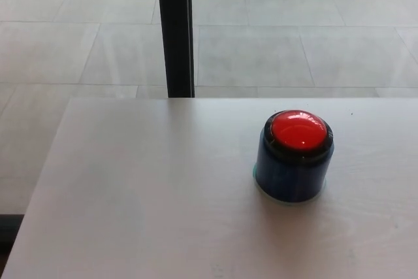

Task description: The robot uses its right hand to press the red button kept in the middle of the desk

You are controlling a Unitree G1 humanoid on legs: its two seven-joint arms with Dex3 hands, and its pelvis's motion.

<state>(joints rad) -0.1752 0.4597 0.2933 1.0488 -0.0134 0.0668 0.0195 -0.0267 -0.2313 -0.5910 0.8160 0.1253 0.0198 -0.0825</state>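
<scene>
A round red button (298, 129) tops a dark blue cylindrical base (293, 173) with a black rim. It stands upright on the pale grey desk (150, 194), to the right of the picture's middle and a little back from the centre of the desk. Nothing touches it. Neither of my hands shows in the head view.
A black vertical post (175, 31) rises behind the desk's far edge, left of the button. Beyond it lies a grey tiled floor (294, 37). The desk's left edge runs diagonally down toward the bottom left corner.
</scene>
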